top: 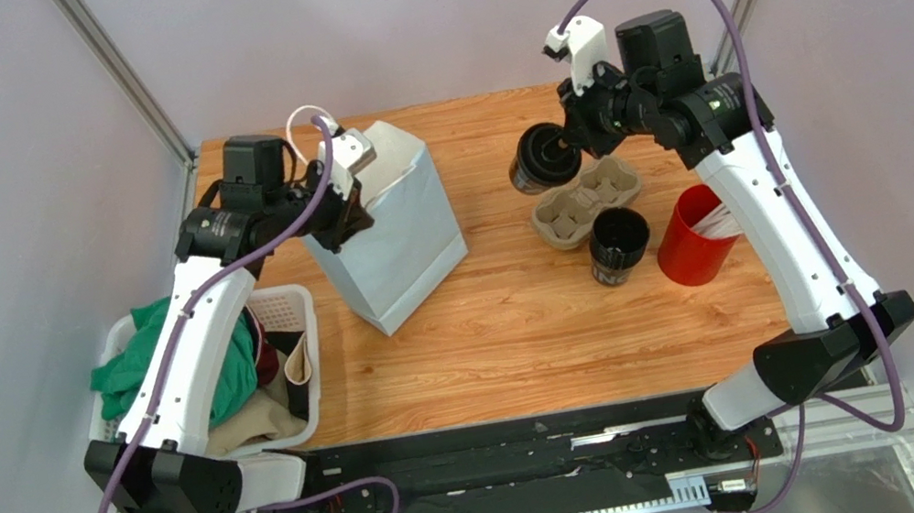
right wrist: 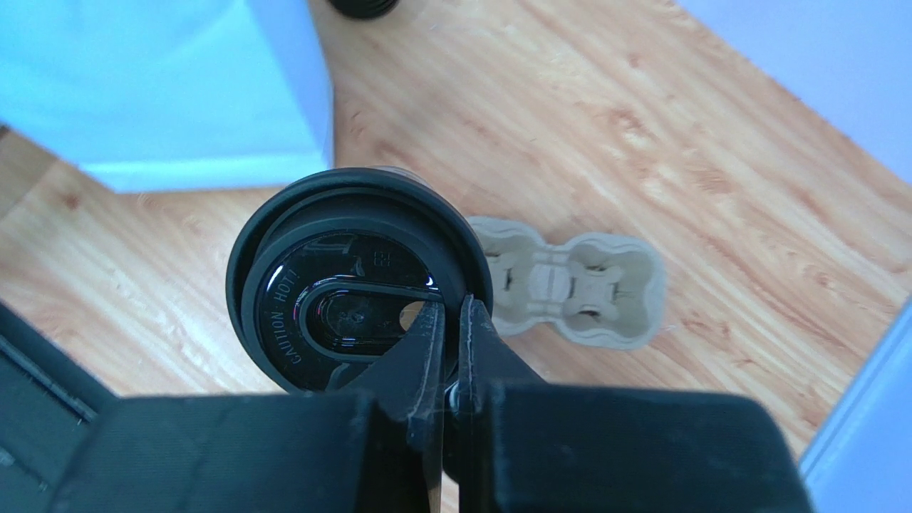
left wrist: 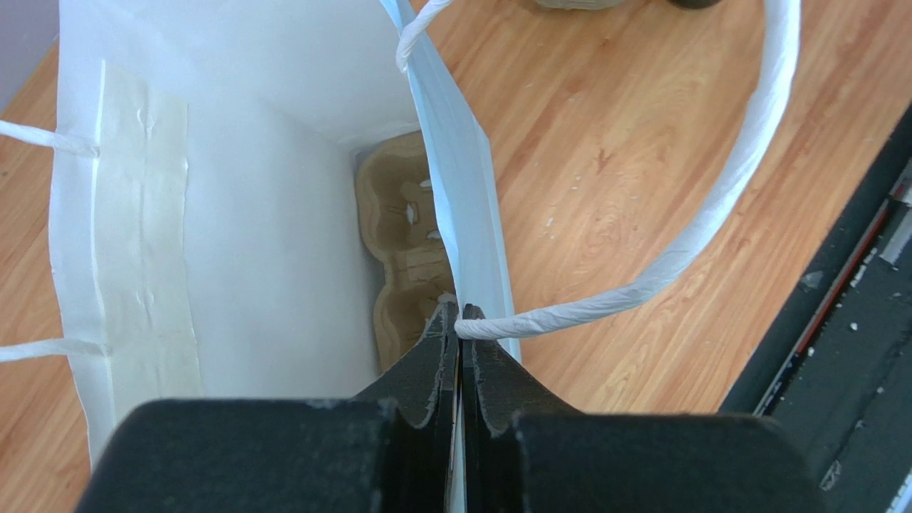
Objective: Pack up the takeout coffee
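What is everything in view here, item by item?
lidded black cup: 1, black, held by the lid rim, beside the table tray
second black cup: 1, black, standing between table tray and red cup
red cup: 1, red with white straws, right side of the table
table tray: 1, beige cardboard, two wells, no cup in them
bagged tray: 1, beige cardboard, inside the bag
paper bag: 1, white, open, left of centre
basket: 1, white, left edge, holding cloth
table: 1, wood
left gripper: black, shut on the bag's rim
right gripper: black, shut on the lidded cup
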Robot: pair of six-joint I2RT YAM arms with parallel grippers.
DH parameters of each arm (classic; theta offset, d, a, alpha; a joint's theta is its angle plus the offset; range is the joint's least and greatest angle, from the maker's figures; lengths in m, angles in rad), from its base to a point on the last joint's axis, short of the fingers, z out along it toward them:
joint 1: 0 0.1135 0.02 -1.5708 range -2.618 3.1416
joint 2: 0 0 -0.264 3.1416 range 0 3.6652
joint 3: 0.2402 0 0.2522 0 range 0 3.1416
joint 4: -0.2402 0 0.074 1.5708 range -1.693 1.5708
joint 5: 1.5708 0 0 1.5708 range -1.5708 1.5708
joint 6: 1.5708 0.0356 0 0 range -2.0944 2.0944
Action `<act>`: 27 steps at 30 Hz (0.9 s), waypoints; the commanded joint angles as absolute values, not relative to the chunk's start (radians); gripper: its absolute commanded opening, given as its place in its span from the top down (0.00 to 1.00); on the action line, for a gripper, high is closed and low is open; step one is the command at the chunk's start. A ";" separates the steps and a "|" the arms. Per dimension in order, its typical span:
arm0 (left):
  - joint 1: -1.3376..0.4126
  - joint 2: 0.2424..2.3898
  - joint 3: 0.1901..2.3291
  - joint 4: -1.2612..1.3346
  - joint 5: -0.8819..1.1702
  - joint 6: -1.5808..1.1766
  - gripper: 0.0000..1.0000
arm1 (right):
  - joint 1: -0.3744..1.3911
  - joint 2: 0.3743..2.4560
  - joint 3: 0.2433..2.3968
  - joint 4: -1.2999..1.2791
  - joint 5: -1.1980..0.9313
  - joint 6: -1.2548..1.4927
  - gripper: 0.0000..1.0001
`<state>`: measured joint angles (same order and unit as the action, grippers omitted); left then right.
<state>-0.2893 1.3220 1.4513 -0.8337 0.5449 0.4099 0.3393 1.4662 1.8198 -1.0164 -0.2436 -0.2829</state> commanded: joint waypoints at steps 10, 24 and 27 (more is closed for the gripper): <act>-0.481 1.384 1.526 -0.775 0.514 0.330 1.00 | 0.319 1.534 2.042 -0.968 -0.153 -0.226 0.99; -0.583 1.482 1.652 -0.732 0.526 0.203 0.68 | 0.319 1.604 2.190 -0.945 -0.186 -0.094 0.98; -0.583 1.474 1.702 -0.730 0.525 0.195 0.51 | 0.324 1.626 2.215 -0.940 -0.222 -0.057 0.97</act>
<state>-0.5800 1.4948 1.6039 -0.7780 0.4988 0.2375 0.3176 1.6047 2.1513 -0.9859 -0.1734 -0.1242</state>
